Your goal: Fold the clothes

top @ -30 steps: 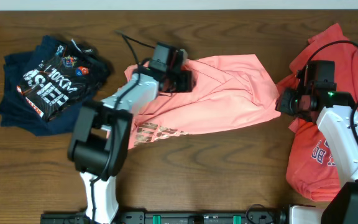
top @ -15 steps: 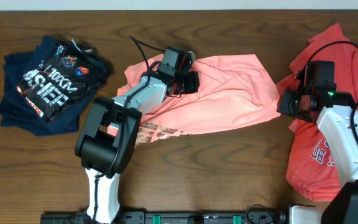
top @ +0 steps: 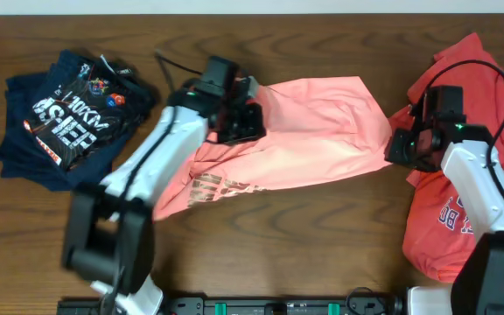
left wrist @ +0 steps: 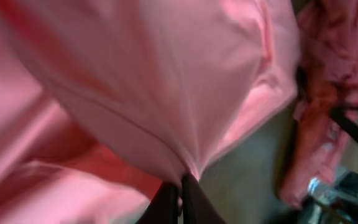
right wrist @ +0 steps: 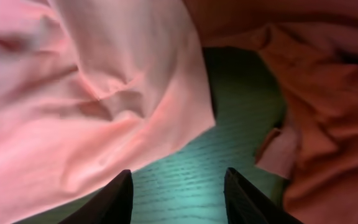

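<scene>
The light salmon-pink shirt (top: 309, 131) lies crumpled across the middle of the table, its dark lettering (top: 213, 185) showing at the lower left. My left gripper (top: 240, 122) sits over its upper left part. In the left wrist view the left gripper (left wrist: 180, 185) is shut on a pinched fold of this shirt (left wrist: 166, 74), which drapes up from the tips. My right gripper (top: 399, 147) hovers at the shirt's right edge. In the right wrist view the right gripper (right wrist: 178, 186) is open over bare wood, with the pink hem (right wrist: 73, 99) just ahead and nothing between its fingers.
A darker coral-red shirt (top: 431, 219) lies under and beside the right arm at the table's right side, close to the pink hem (right wrist: 328, 124). A heap of navy-black garments with white print (top: 68, 114) sits at the far left. The back table edge runs along the top.
The left gripper has gone from open to shut on a fold of the pink shirt and shifted slightly left and toward me. The right gripper stayed open, barely moving.
</scene>
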`<state>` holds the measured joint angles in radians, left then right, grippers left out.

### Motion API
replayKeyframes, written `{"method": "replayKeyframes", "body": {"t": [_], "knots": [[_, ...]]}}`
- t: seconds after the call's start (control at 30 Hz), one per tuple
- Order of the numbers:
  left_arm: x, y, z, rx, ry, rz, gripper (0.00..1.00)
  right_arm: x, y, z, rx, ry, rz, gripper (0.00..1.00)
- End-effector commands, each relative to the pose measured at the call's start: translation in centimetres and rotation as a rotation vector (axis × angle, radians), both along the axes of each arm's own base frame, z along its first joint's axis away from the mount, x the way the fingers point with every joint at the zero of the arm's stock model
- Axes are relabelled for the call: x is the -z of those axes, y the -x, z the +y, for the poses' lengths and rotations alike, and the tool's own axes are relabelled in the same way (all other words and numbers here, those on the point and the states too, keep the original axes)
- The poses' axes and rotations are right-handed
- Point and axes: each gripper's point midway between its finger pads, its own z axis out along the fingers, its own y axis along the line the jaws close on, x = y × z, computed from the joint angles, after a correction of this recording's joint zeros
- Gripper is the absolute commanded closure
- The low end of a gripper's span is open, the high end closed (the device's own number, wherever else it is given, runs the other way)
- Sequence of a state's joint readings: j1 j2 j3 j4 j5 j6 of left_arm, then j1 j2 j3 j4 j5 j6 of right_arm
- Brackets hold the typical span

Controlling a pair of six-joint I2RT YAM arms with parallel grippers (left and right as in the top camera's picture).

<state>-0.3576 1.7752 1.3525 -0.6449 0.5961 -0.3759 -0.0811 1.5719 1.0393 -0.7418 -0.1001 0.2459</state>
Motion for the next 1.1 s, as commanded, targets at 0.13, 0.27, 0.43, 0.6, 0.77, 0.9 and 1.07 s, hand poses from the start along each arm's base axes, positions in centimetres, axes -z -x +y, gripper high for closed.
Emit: {"method": "replayKeyframes", "body": {"t": [0.13,0.27,0.43,0.6,0.77,0.9,1.07], "knots": [[-3.9,4.0,3.2,0.017,-0.088,-0.004,0.94,0.4,-1.4,2.4,-0.057,-0.140,-0.023,0.48],[-2.4,6.4,5.0,0.007,-0.190,0.100,0.94,0.8,-1.3,3.8,-0.084,-0.196,-0.005,0.46],[-0.7,8.3,5.9,0.011,-0.235,0.185,0.94,2.0,-0.8,5.6,-0.129,-0.217,0.041,0.37],[0.7,9.9,6.4,0.016,-0.257,0.248,0.94,3.8,-0.3,4.8,-0.063,-0.157,0.104,0.37],[1.7,10.7,6.7,0.018,-0.268,0.276,0.94,5.1,0.6,4.2,-0.009,-0.130,0.172,0.38],[2.0,10.8,6.8,0.019,-0.269,0.279,0.94,5.7,0.9,4.3,-0.012,-0.130,0.189,0.42],[2.0,10.7,6.7,0.019,-0.268,0.275,0.94,6.2,0.8,4.2,-0.010,-0.121,0.197,0.50]]}}
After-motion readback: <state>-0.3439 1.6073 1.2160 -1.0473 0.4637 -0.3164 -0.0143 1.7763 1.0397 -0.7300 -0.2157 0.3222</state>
